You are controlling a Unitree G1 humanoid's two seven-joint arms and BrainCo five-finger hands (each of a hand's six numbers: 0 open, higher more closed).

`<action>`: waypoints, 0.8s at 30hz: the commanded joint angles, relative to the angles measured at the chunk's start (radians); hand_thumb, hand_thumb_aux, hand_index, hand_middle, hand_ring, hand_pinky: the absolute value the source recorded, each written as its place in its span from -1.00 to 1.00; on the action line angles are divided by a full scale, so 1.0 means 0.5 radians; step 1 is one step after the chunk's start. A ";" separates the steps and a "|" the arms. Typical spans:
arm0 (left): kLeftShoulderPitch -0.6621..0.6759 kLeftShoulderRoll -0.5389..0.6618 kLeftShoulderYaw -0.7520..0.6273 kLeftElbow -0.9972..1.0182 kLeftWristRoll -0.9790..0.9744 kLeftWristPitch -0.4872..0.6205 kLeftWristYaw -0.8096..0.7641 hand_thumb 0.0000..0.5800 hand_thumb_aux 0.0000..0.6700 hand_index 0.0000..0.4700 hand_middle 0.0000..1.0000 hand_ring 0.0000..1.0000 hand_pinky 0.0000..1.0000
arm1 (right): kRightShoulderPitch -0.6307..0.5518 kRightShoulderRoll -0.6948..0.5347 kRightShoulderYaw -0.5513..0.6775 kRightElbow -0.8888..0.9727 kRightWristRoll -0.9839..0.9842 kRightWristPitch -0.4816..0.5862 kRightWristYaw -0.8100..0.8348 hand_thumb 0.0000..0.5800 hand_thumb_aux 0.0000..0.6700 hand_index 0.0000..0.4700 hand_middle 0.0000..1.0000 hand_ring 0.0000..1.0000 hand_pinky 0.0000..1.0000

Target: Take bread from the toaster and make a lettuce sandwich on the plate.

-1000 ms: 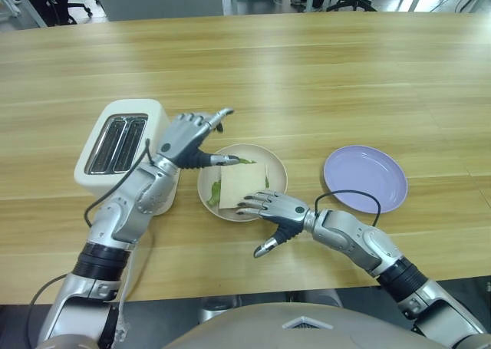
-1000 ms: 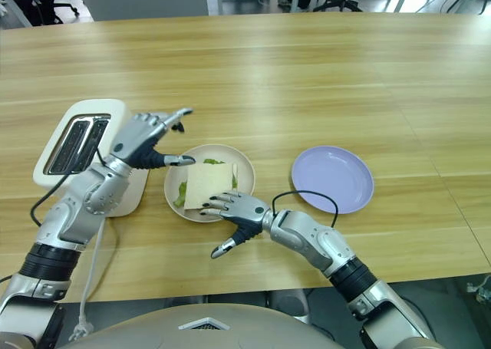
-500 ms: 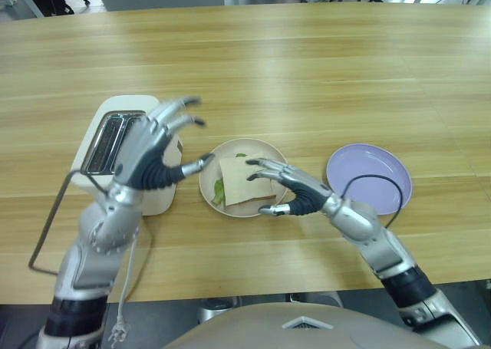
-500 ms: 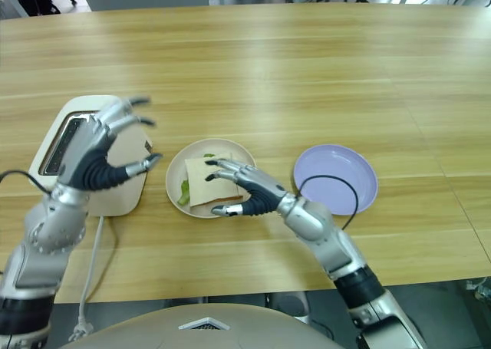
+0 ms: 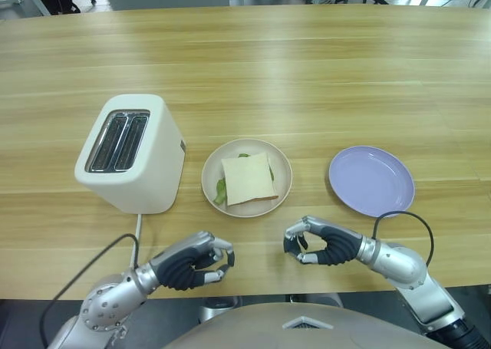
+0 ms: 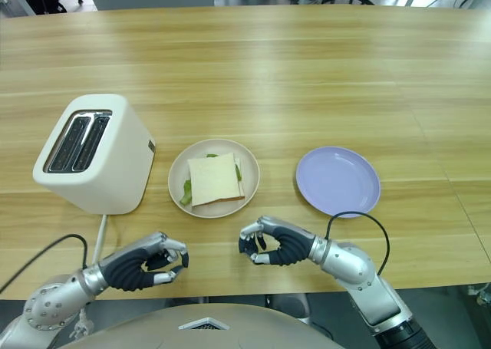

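Sandwich (image 5: 247, 179): pale square bread slice (image 6: 215, 179) atop green lettuce leaf (image 5: 220, 192), on round beige plate (image 5: 285, 172) just beside white boxy toaster (image 5: 130, 153). Left hand (image 5: 192, 261), right hand (image 5: 318, 241) both curled, empty, low at near edge of wooden worktop (image 5: 307, 73). Assembly step looks finished; next move likely both hands forward to the sandwich plate's near edge.

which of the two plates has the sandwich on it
The beige plate beside the toaster; it holds the sandwich. The purple plate lies apart, further to the right.
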 commanded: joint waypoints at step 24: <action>-1.357 -0.363 -0.570 1.215 1.477 0.371 0.707 1.00 1.00 0.96 1.00 1.00 1.00 | -1.215 0.569 0.635 1.490 -1.841 0.124 -1.061 1.00 1.00 0.96 1.00 1.00 1.00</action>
